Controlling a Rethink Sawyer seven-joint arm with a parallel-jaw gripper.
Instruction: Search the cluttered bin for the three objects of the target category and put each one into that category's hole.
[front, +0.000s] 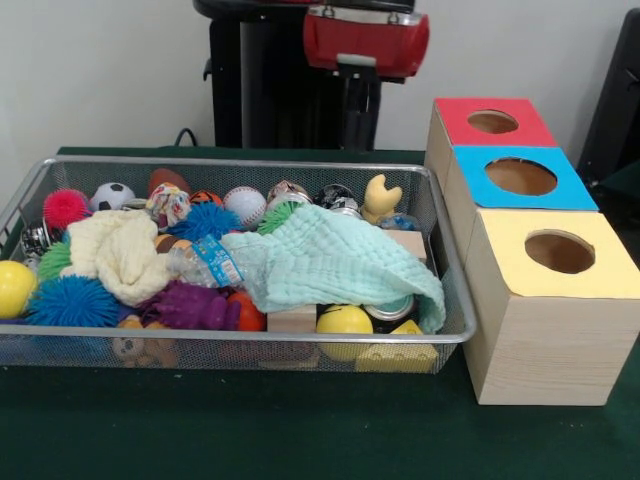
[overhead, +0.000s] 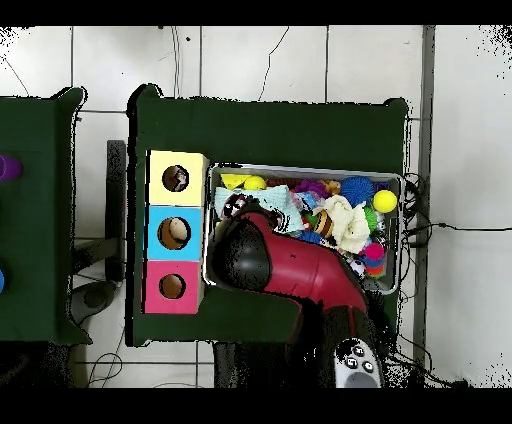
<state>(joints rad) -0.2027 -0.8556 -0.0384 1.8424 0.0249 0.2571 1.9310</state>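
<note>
Silver-mesh bin (front: 240, 345), frame centre; one rope ball (front: 168, 205) visible upper left, beside the soccer ball. Arm (overhead: 300, 270) overhangs the bin; jaw state cannot be told. Advisable: descend vertically, avoiding the mint cloth (front: 330, 260).

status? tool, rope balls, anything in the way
Tool: hidden, state unknown. One small knotted-rope ball visible at far side of the silver wire-mesh bin, untouched. Mint green cloth and cream cloth cover much clutter.

Silver mesh bin (front: 452, 335), mint cloth (front: 330, 262)
</note>
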